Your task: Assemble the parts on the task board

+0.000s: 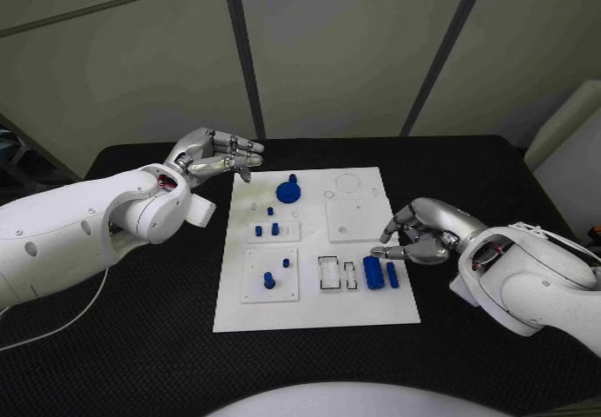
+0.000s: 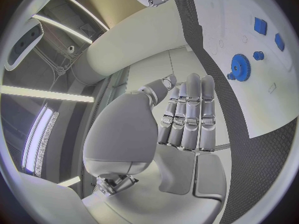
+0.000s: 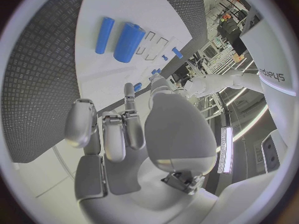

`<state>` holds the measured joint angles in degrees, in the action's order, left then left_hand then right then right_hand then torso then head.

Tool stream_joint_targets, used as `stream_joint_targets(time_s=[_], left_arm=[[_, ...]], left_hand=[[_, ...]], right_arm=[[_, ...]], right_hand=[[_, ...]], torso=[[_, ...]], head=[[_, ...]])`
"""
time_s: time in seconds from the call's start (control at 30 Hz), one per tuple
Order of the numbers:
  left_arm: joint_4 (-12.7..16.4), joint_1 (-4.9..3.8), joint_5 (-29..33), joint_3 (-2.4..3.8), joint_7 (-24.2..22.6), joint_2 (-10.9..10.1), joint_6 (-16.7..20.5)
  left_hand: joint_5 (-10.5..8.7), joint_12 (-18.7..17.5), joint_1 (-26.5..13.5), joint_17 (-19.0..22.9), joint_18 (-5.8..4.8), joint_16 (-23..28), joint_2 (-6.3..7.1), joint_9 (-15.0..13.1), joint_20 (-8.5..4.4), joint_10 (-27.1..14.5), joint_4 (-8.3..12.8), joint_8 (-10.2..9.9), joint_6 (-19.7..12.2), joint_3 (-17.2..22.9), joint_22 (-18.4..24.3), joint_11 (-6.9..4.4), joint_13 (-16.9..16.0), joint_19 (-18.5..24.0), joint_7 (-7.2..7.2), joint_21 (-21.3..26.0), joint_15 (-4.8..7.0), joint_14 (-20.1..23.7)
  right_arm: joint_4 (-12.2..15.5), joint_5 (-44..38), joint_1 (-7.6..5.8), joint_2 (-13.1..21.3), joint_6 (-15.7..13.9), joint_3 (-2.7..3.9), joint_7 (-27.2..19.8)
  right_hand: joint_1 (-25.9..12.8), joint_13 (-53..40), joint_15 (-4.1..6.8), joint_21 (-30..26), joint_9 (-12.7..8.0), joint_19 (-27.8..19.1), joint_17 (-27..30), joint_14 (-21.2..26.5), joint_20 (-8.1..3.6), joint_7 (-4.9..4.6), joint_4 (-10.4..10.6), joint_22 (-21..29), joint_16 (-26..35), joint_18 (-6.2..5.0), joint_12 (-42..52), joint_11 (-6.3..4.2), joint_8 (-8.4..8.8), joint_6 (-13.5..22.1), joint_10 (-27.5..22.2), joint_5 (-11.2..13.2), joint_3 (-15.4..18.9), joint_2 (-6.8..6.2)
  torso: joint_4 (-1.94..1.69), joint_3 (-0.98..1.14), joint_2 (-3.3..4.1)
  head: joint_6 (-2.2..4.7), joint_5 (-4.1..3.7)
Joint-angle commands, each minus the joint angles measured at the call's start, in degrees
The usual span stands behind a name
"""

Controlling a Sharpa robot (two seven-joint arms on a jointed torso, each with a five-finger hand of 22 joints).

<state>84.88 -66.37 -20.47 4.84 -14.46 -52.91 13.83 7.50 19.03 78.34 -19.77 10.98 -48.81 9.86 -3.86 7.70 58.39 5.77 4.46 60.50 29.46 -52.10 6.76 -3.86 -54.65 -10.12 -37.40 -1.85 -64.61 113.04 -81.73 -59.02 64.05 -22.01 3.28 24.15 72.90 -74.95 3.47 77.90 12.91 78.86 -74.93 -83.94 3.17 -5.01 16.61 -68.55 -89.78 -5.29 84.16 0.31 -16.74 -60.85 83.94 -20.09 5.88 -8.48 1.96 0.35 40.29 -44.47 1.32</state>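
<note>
Judging the two small blue plastic cylinders (image 1: 380,272), lying side by side on the white task board (image 1: 376,308) near its right edge, as light, stiff and roll-prone, best pinched mid-length; right hand (image 1: 419,233) hovers close, fingers half-curled, empty; left hand (image 1: 220,155) likewise empty.
</note>
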Motion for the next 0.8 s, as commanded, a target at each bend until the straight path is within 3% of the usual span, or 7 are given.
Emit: stream_joint_targets(time_s=[0.03, 0.43, 0.8], left_arm=[[0.2, -0.03, 0.1, 0.02, -0.1, -0.1, -0.3], [0.3, 0.07, 0.1, 0.00, -0.1, -0.3, -0.3], [0.3, 0.16, 0.1, 0.00, -0.1, -0.4, -0.4]], left_hand=[[-0.11, 0.3, -0.2, 0.1, -0.57, 0.4, -0.51, 0.0, -0.09, -0.3, 0.1, 0.1, 0.4, -0.2, 0.0, -0.11, 0.0, 0.4, -0.08, 0.3, -0.08, 0.3], [-0.11, 0.3, -0.2, 0.1, -0.57, 0.4, -0.51, 0.0, -0.09, -0.3, 0.1, 0.1, 0.4, -0.2, 0.0, -0.11, 0.0, 0.4, -0.08, 0.3, -0.08, 0.3], [-0.12, 0.4, -0.2, 0.1, -0.58, 0.4, -0.51, 0.0, -0.08, -0.3, 0.1, 0.1, 0.4, -0.3, -0.1, -0.13, 0.0, 0.5, -0.06, 0.3, -0.09, 0.3]], right_arm=[[0.4, -4.6, 0.16, 0.1, 2.0, -0.05, 5.1], [0.2, -8.4, 1.76, -0.7, 5.5, -0.39, 8.1], [-0.7, -10.2, 3.06, -2.4, 6.2, -0.45, 8.9]], right_hand=[[-0.5, -8.4, -0.30, 0.3, 0.3, 0.5, -15.1, -6.1, -0.04, 0.11, 0.1, -0.3, -0.2, 0.94, 0.4, 0.23, -0.41, 0.4, 2.2, -0.2, 0.8, 0.50], [-1.6, -8.5, -0.20, 0.5, 1.1, 0.6, -15.1, -6.1, -0.11, 0.33, 0.2, -0.7, -0.2, 1.01, 0.4, 0.07, -1.49, 0.5, 2.1, -0.3, 2.6, 0.41], [-1.8, -8.4, -0.17, 0.4, 1.3, 0.6, -15.1, -6.1, -0.12, 0.36, 0.2, -0.5, -0.2, 0.98, 0.2, 0.04, -1.72, 0.6, 2.0, -0.2, 2.9, 0.35]], torso=[[-0.08, -0.02, 0.02], [-0.03, -0.04, -0.03], [-0.09, -0.06, -0.01]], head=[[-0.12, -0.33], [-0.40, -0.55], [-0.53, -0.51]])
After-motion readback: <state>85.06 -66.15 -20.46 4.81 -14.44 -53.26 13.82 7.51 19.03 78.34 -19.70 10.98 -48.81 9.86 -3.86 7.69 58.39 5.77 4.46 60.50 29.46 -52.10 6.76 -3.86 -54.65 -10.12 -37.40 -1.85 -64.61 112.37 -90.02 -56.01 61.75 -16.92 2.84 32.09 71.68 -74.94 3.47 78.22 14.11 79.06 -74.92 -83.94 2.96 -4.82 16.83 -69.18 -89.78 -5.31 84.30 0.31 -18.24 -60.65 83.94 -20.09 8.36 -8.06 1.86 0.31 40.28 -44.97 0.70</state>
